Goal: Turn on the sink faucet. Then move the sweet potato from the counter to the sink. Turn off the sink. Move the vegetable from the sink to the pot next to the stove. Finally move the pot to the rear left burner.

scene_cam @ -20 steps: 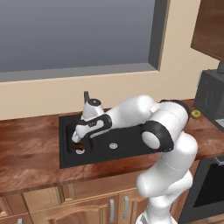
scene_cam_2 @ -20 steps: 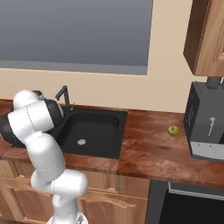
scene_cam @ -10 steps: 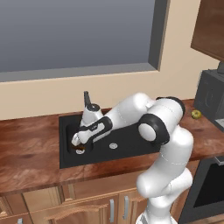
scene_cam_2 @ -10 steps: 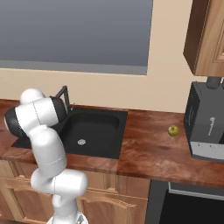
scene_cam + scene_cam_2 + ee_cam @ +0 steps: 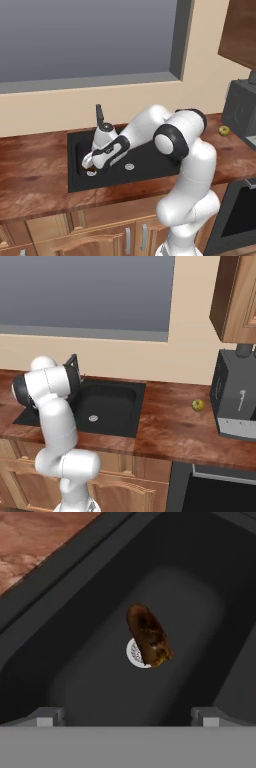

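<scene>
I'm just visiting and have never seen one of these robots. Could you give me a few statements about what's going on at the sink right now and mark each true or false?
1. The sweet potato lies in the sink, partly over the drain. True.
2. The gripper is shut on the sweet potato. False: its jaws are open and the sweet potato lies apart from them, on the basin floor.
3. A small yellow-green fruit sits on the counter to the right of the sink. True.
4. The arm reaches toward the stove. False: it bends down into the sink, with the gripper low in the basin.
5. The sink is white. False: it is black.
</scene>
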Controlling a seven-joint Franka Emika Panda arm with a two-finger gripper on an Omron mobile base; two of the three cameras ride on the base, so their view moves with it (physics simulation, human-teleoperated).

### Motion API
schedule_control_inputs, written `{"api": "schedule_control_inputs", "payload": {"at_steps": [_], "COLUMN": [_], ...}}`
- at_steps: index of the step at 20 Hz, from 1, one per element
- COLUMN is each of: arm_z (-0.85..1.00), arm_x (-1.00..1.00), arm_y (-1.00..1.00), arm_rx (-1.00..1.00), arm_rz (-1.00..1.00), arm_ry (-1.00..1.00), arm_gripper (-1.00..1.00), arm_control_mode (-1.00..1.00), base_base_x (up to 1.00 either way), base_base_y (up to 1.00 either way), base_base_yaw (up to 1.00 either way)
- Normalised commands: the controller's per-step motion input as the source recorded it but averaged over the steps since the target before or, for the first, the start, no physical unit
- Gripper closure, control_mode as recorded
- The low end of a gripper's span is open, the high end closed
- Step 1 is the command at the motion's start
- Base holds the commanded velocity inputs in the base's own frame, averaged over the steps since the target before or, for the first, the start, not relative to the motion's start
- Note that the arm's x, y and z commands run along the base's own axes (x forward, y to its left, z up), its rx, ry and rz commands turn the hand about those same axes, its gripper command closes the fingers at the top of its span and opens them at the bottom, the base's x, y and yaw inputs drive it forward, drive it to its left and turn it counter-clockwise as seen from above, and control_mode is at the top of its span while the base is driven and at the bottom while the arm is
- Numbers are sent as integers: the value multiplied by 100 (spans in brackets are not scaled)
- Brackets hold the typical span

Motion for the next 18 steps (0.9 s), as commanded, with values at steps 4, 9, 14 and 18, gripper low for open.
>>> {"api": "schedule_control_inputs", "payload": {"at_steps": [4,9,14,18], "arm_z": [-18,-20,-16,-16], "arm_x": [15,13,14,14], "arm_y": [1,7,18,19], "arm_rx": [-1,-4,-5,-6], "arm_rz": [-2,0,0,0], "arm_ry": [0,0,0,0], "arm_gripper": [-100,-100,-100,-100], "arm_control_mode": [-100,-100,-100,-100], "base_base_x": [0,0,0,0], "base_base_y": [0,0,0,0], "base_base_yaw": [0,0,0,0]}}
